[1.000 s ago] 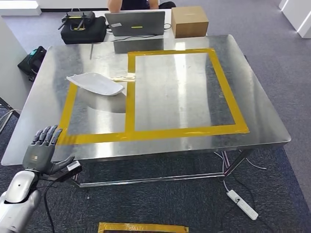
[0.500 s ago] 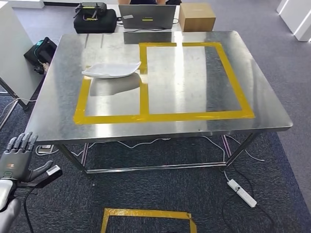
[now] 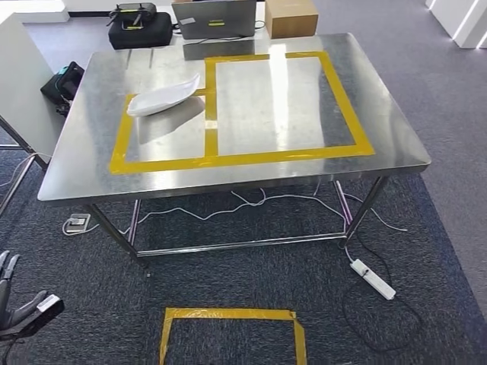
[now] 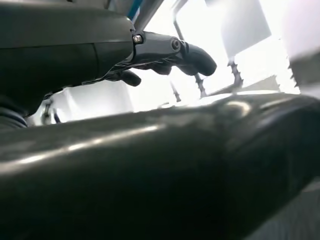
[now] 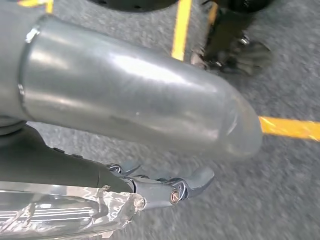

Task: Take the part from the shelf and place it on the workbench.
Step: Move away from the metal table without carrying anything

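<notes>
With the white curved part [image 3: 163, 97] resting on the taped steel surface [image 3: 379, 114], the empty, loosely spread left hand [image 3: 14, 304] should hang clear; right hand [image 5: 166, 187] unclear.

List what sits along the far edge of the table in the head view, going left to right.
Black bag → laptop → cardboard box.

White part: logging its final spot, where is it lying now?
Head view: the white part lies on the workbench, far-left side, across the smaller yellow-taped box's far edge.
</notes>
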You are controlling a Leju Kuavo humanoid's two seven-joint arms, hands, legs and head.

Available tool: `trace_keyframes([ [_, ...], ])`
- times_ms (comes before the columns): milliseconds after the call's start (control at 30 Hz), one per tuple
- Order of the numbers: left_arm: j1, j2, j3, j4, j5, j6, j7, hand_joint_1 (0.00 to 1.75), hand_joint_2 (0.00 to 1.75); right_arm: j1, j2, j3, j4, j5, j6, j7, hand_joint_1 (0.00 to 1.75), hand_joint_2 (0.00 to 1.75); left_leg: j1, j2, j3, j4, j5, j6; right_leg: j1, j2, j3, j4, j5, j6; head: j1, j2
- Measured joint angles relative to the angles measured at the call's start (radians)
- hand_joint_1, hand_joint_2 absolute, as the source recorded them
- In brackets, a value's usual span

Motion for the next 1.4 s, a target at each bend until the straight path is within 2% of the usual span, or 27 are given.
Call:
trace_keyframes([
  [33,0.001,-0.015,0.028,0.04,0.014,0.003,-0.024,0.0,0.0,0.0,0.001,-0.003,0.0,-0.002,0.0,0.003,0.0,0.0,0.001,0.0,0.009,0.026,0.015,-0.001,0.0,0.0,-0.02,0.003,0.013,0.002,0.0,0.0],
  [67,0.003,-0.03,0.054,0.077,0.025,0.007,-0.046,0.0,0.0,0.001,0.002,-0.006,0.0,-0.003,-0.001,0.005,0.0,0.0,0.002,0.0,0.032,0.02,0.045,-0.002,-0.001,0.0,-0.039,0.008,0.025,0.005,0.0,0.0],
  [100,0.003,-0.044,0.079,0.11,0.031,0.012,-0.063,0.0,0.0,0.001,0.003,-0.009,0.0,-0.004,-0.001,0.007,0.0,0.0,0.004,0.0,0.072,-0.019,0.074,-0.004,-0.001,0.0,-0.058,0.014,0.035,0.008,0.0,0.0],
  [133,0.003,-0.056,0.098,0.134,0.033,0.017,-0.072,0.0,0.0,0.001,0.004,-0.012,0.0,-0.004,-0.001,0.008,0.0,0.0,0.006,0.0,0.127,-0.083,0.081,-0.005,0.0,0.0,-0.074,0.021,0.043,0.013,-0.001,0.0],
  [200,-0.005,-0.076,0.13,0.178,0.041,0.016,-0.082,0.0,0.0,-0.001,0.005,-0.017,0.0,-0.005,-0.002,0.009,0.0,0.0,0.007,-0.002,0.224,-0.222,0.052,0.005,0.005,-0.001,-0.094,0.034,0.056,0.023,0.001,0.0],
  [233,-0.01,-0.089,0.149,0.205,0.056,0.005,-0.088,0.0,0.0,-0.002,0.005,-0.019,0.0,-0.006,-0.003,0.011,0.0,0.0,0.005,-0.003,0.248,-0.261,0.035,0.014,0.006,-0.002,-0.097,0.036,0.062,0.027,0.001,0.0],
  [300,-0.021,-0.122,0.198,0.28,0.107,-0.04,-0.099,0.0,0.0,-0.002,0.005,-0.025,0.0,-0.01,-0.006,0.018,0.0,0.0,0.001,-0.001,0.246,-0.273,0.035,0.037,0.001,-0.003,-0.1,0.038,0.071,0.037,0.003,0.0],
  [333,-0.025,-0.144,0.226,0.322,0.136,-0.068,-0.095,0.0,0.0,-0.001,0.005,-0.029,0.0,-0.013,-0.007,0.022,0.0,0.0,-0.001,0.001,0.241,-0.272,0.041,0.047,-0.002,-0.003,-0.107,0.048,0.061,0.042,0.002,0.0],
  [400,-0.03,-0.193,0.283,0.403,0.18,-0.131,-0.049,0.0,0.0,0.004,0.007,-0.039,0.0,-0.022,-0.01,0.028,0.0,0.0,-0.002,0.004,0.225,-0.272,0.057,0.063,-0.006,-0.003,-0.14,0.128,-0.005,0.053,0.005,0.0],
  [467,-0.03,-0.251,0.336,0.473,0.205,-0.195,0.037,0.0,0.0,0.006,0.011,-0.05,0.0,-0.03,-0.014,0.029,0.0,0.0,-0.004,0.004,0.205,-0.271,0.074,0.071,-0.008,-0.002,-0.185,0.269,-0.091,0.059,0.009,0.0],
  [500,-0.029,-0.28,0.358,0.501,0.212,-0.217,0.076,0.0,0.0,0.006,0.014,-0.055,0.0,-0.033,-0.017,0.029,0.0,0.0,-0.006,0.004,0.195,-0.27,0.081,0.072,-0.008,-0.002,-0.195,0.319,-0.116,0.06,0.009,0.0],
  [533,-0.028,-0.306,0.376,0.524,0.215,-0.23,0.106,0.0,0.0,0.006,0.016,-0.06,0.0,-0.036,-0.019,0.029,0.0,0.0,-0.007,0.003,0.187,-0.27,0.088,0.072,-0.008,-0.002,-0.186,0.333,-0.122,0.06,0.009,0.0],
  [567,-0.028,-0.326,0.391,0.543,0.216,-0.238,0.126,0.0,0.0,0.007,0.017,-0.064,0.0,-0.036,-0.022,0.029,0.0,0.0,-0.008,0.002,0.181,-0.27,0.093,0.071,-0.008,-0.002,-0.154,0.302,-0.109,0.058,0.009,0.0],
  [667,-0.033,-0.372,0.427,0.582,0.224,-0.278,0.202,0.0,0.0,0.002,0.019,-0.073,0.0,-0.037,-0.03,0.029,0.0,0.0,-0.011,0.0,0.174,-0.268,0.102,0.063,-0.007,-0.002,-0.001,0.084,-0.05,0.048,0.01,0.0],
  [700,-0.035,-0.384,0.438,0.59,0.227,-0.291,0.236,0.0,0.0,0.0,0.021,-0.075,0.0,-0.037,-0.034,0.029,0.0,0.0,-0.014,0.001,0.171,-0.266,0.104,0.062,-0.007,-0.001,0.028,0.035,-0.041,0.048,0.009,0.0],
  [733,-0.037,-0.397,0.449,0.597,0.23,-0.299,0.267,0.0,0.0,-0.001,0.025,-0.077,0.001,-0.037,-0.037,0.029,0.0,0.0,-0.017,0.001,0.168,-0.263,0.106,0.065,-0.008,-0.001,0.038,0.014,-0.041,0.051,0.008,0.0],
  [867,-0.041,-0.443,0.473,0.614,0.218,-0.301,0.312,0.0,0.0,0.006,0.033,-0.083,0.001,-0.034,-0.049,0.03,0.0,0.0,-0.02,0.0,0.157,-0.267,0.122,0.077,-0.009,-0.002,0.03,0.006,-0.026,0.055,0.008,0.0],
  [933,-0.043,-0.463,0.476,0.619,0.201,-0.293,0.307,0.0,0.0,0.006,0.036,-0.086,0.001,-0.028,-0.051,0.03,0.0,0.0,-0.017,0.001,0.162,-0.296,0.148,0.084,-0.008,-0.003,0.029,-0.007,-0.012,0.06,0.007,0.0],
  [1000,-0.049,-0.479,0.478,0.623,0.192,-0.276,0.288,0.0,0.0,0.006,0.038,-0.086,0.001,-0.022,-0.05,0.028,0.0,0.0,-0.007,0.004,0.17,-0.341,0.183,0.088,-0.005,-0.001,0.013,0.016,-0.039,0.066,0.008,0.0],
  [1100,-0.054,-0.489,0.481,0.625,0.191,-0.25,0.255,0.0,0.0,0.009,0.039,-0.087,0.001,-0.014,-0.046,0.024,0.0,0.0,0.008,0.005,0.153,-0.357,0.209,0.069,-0.019,0.0,-0.054,0.187,-0.146,0.085,0.011,0.0],
  [1133,-0.055,-0.491,0.483,0.626,0.191,-0.245,0.246,0.0,0.0,0.009,0.039,-0.087,0.001,-0.013,-0.045,0.023,0.0,0.0,0.014,0.005,0.143,-0.355,0.215,0.06,-0.027,0.0,-0.067,0.231,-0.164,0.095,0.011,0.0],
  [1167,-0.055,-0.494,0.485,0.626,0.191,-0.241,0.24,0.0,0.0,0.01,0.039,-0.087,0.001,-0.012,-0.045,0.022,0.0,0.0,0.021,0.005,0.132,-0.352,0.221,0.051,-0.036,0.0,-0.061,0.238,-0.162,0.106,0.011,0.0],
  [1200,-0.056,-0.497,0.487,0.627,0.191,-0.239,0.236,0.0,0.0,0.01,0.039,-0.087,0.001,-0.012,-0.045,0.021,0.0,0.0,0.031,0.005,0.119,-0.344,0.227,0.039,-0.046,-0.001,-0.034,0.203,-0.143,0.119,0.011,0.0],
  [1267,-0.057,-0.498,0.489,0.627,0.19,-0.235,0.232,0.0,0.0,0.008,0.042,-0.087,0.001,-0.012,-0.045,0.018,0.0,0.0,0.05,0.003,0.088,-0.315,0.234,0.011,-0.065,0.003,0.039,0.08,-0.099,0.152,0.014,0.0],
  [1300,-0.057,-0.498,0.489,0.627,0.19,-0.234,0.231,0.0,0.0,0.007,0.045,-0.087,0.001,-0.011,-0.045,0.016,0.0,0.0,0.056,0.002,0.074,-0.297,0.233,-0.003,-0.069,0.006,0.055,0.041,-0.087,0.154,0.017,0.0],
  [1333,-0.057,-0.497,0.49,0.627,0.189,-0.233,0.231,0.0,0.0,0.005,0.048,-0.088,0.001,-0.011,-0.045,0.015,0.0,0.0,0.058,0.001,0.065,-0.285,0.234,-0.014,-0.071,0.009,0.054,0.03,-0.083,0.145,0.017,0.0],
  [1400,-0.056,-0.498,0.49,0.628,0.188,-0.232,0.229,0.0,0.0,0.005,0.049,-0.088,0.001,-0.011,-0.045,0.013,0.0,0.0,0.058,0.0,0.06,-0.286,0.244,-0.024,-0.067,0.012,0.027,0.056,-0.076,0.104,0.008,0.0],
])
